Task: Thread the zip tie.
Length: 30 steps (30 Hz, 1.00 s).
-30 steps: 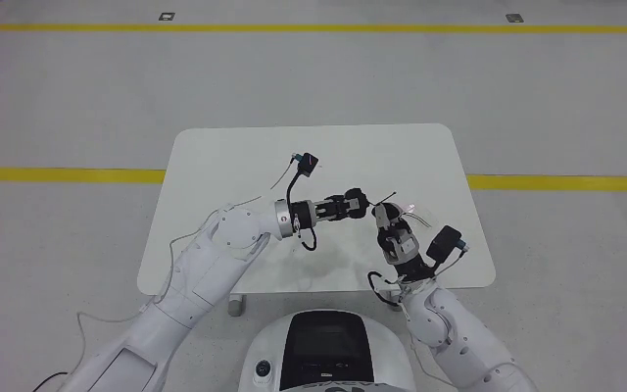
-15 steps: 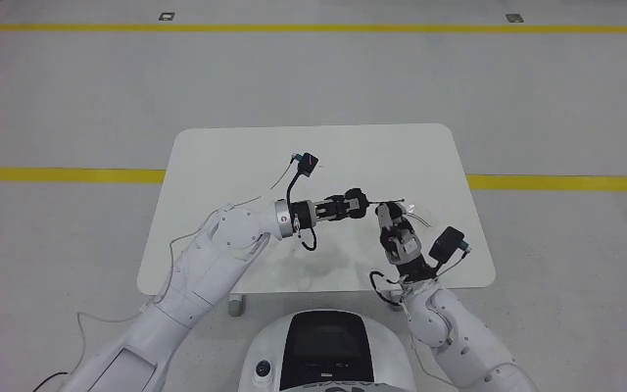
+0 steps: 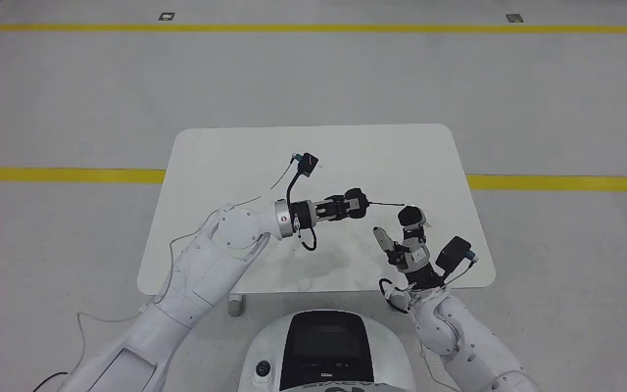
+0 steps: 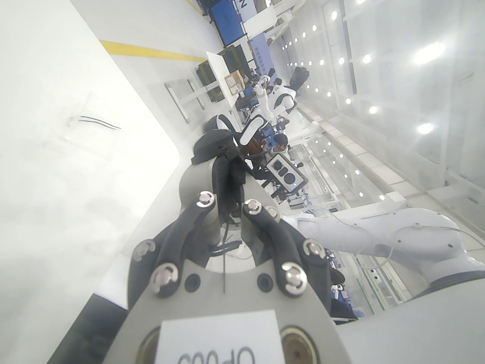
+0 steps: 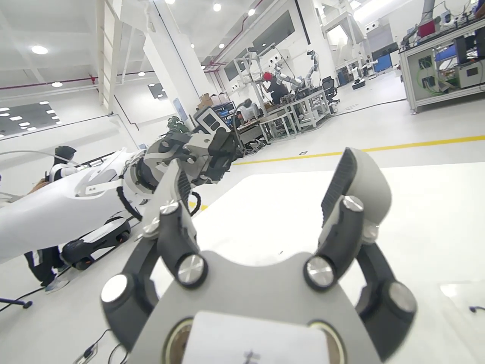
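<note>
My left gripper (image 3: 359,203) hovers over the middle of the white table (image 3: 235,176), shut on a thin black zip tie (image 3: 388,204) that sticks out to the right. In the left wrist view the closed fingers (image 4: 197,191) pinch the zip tie's strand (image 4: 224,267). My right gripper (image 3: 396,223) is a little nearer the table's front edge than the zip tie's free end, open and holding nothing. The right wrist view shows its spread fingers (image 5: 352,179), with the left gripper (image 5: 212,153) beyond them.
A clear bag with spare black zip ties (image 4: 96,123) lies on the table beyond the left gripper, near the table's rounded corner. Cables loop from the left wrist (image 3: 294,167).
My right gripper has opened and drawn back from the zip tie's free end toward the front of the table. The left gripper has kept still with the zip tie.
</note>
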Motion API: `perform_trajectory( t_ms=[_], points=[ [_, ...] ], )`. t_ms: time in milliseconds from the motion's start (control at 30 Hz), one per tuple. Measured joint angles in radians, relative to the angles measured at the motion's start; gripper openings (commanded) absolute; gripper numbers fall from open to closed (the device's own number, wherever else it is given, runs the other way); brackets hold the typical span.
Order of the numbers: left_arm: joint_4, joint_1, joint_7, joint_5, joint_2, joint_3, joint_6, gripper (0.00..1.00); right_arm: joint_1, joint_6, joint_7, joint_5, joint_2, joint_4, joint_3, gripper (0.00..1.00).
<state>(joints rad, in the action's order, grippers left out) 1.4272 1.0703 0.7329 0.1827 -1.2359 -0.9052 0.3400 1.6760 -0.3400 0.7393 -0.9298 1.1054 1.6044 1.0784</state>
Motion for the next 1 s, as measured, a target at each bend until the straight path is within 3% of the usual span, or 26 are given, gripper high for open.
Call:
perform_trajectory(
  t_ms=[333,433,633,833,900,1000],
  points=[
    [0.000,0.000,0.000,0.000,0.000,0.000,0.000,0.00,0.000,0.000,-0.003,0.006,-0.002,0.006,-0.003,1.00],
    [0.000,0.000,0.000,0.000,0.000,0.000,0.000,0.00,-0.009,0.000,-0.075,0.119,-0.009,0.018,0.007,1.00],
    [0.000,0.000,0.000,0.000,0.000,0.000,0.000,0.00,-0.004,0.000,-0.267,0.330,-0.075,0.103,0.021,1.00],
    [0.000,0.000,0.000,0.000,0.000,0.000,0.000,0.00,-0.011,0.000,-0.567,0.558,-0.164,0.212,0.023,1.00],
    [0.000,0.000,0.000,0.000,0.000,0.000,0.000,0.00,-0.013,0.000,-0.633,0.600,-0.170,0.215,0.026,1.00],
    [0.000,0.000,0.000,0.000,0.000,0.000,0.000,0.00,-0.013,0.000,-0.602,0.580,-0.169,0.214,0.026,1.00]
  ],
)
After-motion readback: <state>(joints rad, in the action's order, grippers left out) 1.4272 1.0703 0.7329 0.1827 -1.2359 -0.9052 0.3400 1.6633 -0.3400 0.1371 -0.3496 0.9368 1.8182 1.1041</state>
